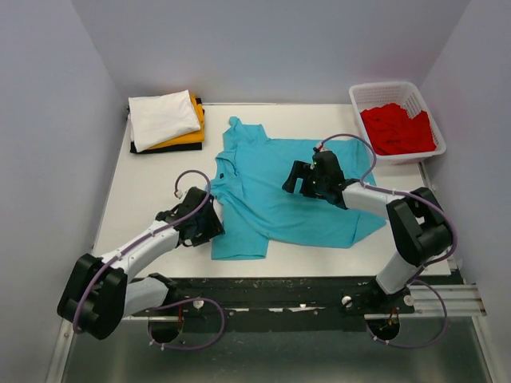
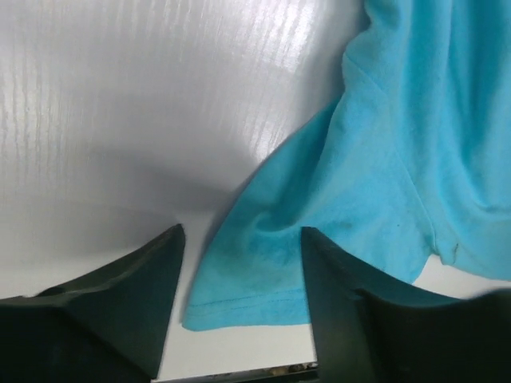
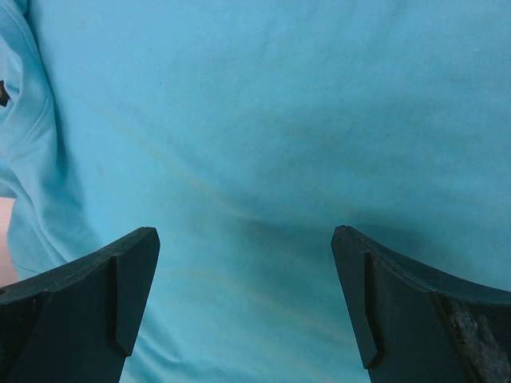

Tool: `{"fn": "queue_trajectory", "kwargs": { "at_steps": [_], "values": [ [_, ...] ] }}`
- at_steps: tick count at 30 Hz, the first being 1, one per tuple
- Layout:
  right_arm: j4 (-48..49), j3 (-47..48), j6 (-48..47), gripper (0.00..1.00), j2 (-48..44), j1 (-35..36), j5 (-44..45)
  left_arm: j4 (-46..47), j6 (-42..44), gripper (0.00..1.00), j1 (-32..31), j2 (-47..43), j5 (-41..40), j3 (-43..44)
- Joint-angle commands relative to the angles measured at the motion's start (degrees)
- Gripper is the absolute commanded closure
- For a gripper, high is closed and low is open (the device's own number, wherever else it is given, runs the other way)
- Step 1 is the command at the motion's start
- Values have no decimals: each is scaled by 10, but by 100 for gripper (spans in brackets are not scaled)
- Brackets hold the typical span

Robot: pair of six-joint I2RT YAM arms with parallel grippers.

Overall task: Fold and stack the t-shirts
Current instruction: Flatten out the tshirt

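Observation:
A teal t-shirt point(image 1: 271, 195) lies spread on the white table point(image 1: 152, 187), partly folded, its hem corner near the front. My left gripper point(image 1: 209, 222) is open at the shirt's left front edge; in the left wrist view its fingers point(image 2: 132, 299) straddle the hemmed corner point(image 2: 255, 295) while closing on it. My right gripper point(image 1: 299, 177) is open above the middle of the shirt; the right wrist view point(image 3: 255, 159) is filled with flat teal cloth between the spread fingers point(image 3: 112, 299). A folded stack of white point(image 1: 162, 117), orange-yellow point(image 1: 190, 137) and black shirts sits at the back left.
A white lattice basket point(image 1: 382, 94) at the back right holds a crumpled red shirt point(image 1: 395, 129). Grey walls close in the table on three sides. The table's front edge point(image 2: 239, 373) runs just below the left fingers.

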Motion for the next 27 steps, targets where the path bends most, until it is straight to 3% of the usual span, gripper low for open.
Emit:
{"fn": "queue_trajectory", "kwargs": {
  "at_steps": [1, 8, 11, 14, 20, 27],
  "values": [
    [10, 12, 6, 1, 7, 2, -1, -6, -26, 54, -2, 27, -12, -6],
    [-2, 9, 2, 1, -2, 2, 15, 25, -37, 66, -12, 89, 45, -6],
    [-3, 6, 0, 1, -5, 3, 16, 10, -53, 100, -38, 121, 26, 6],
    [-3, 6, -10, 1, 0, 3, 12, -36, -71, 100, -75, 124, -33, 33],
    [-18, 13, 10, 1, 37, 3, 71, -233, -143, 100, -142, 86, -165, 125],
    [-67, -2, 52, 1, 64, 3, 130, -402, -218, 100, -167, -1, -200, 184]
  ]
}}
